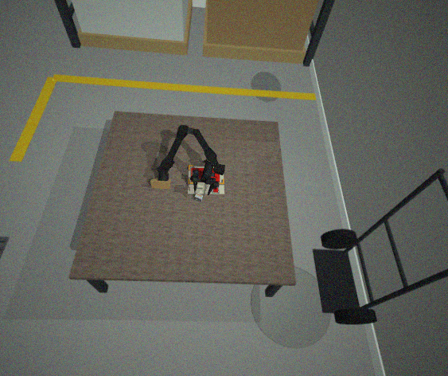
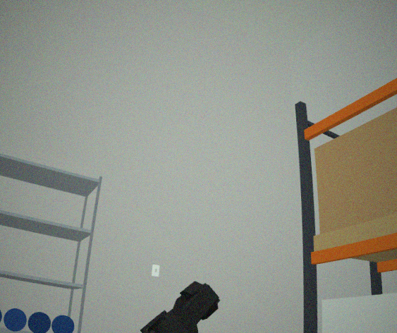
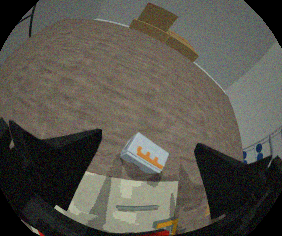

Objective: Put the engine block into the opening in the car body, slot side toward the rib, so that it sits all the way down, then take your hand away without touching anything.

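Observation:
The engine block, a small pale grey block with an orange mark, sits askew at the near edge of the car body, outside its outline in the top view. It looks tilted; I cannot tell whether it touches the body or what it rests on. The body is cream, red and orange. My gripper is wide open and empty above the body's near part, its fingers on either side of the block and apart from it in the wrist view. The opening and rib are not clearly visible, with the gripper covering part of the body.
A tan block lies at the arm's base, left of the car body, on the brown wooden table. The arm arches up behind the body. The exterior view shows mostly wall, shelving and part of the arm.

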{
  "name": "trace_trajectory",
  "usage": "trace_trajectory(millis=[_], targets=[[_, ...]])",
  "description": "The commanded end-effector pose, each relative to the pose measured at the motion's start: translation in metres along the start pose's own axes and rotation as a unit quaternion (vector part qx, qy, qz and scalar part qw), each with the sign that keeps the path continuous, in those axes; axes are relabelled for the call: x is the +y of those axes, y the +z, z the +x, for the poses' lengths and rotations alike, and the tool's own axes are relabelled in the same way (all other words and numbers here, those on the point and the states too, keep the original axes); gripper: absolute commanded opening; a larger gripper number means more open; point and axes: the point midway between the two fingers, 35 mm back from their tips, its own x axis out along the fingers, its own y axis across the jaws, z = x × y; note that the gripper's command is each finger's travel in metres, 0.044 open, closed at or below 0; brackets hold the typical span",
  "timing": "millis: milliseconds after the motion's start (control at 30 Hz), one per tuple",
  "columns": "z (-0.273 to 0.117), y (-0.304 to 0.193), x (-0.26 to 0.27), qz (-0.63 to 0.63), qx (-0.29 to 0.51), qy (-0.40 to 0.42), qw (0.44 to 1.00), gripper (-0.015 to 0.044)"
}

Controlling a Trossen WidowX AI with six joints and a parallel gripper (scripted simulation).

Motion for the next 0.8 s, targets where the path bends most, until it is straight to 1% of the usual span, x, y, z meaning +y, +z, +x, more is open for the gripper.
trace_trajectory(millis=[0,367,767], targets=[[0.001,0.001,0.000,-0.057,0.018,0.003,0.998,0.0440],[0.007,0.001,-0.006,-0.236,0.072,0.024,0.969,0.0440],[0.011,0.002,-0.012,-0.417,0.117,0.075,0.898,0.0440]])
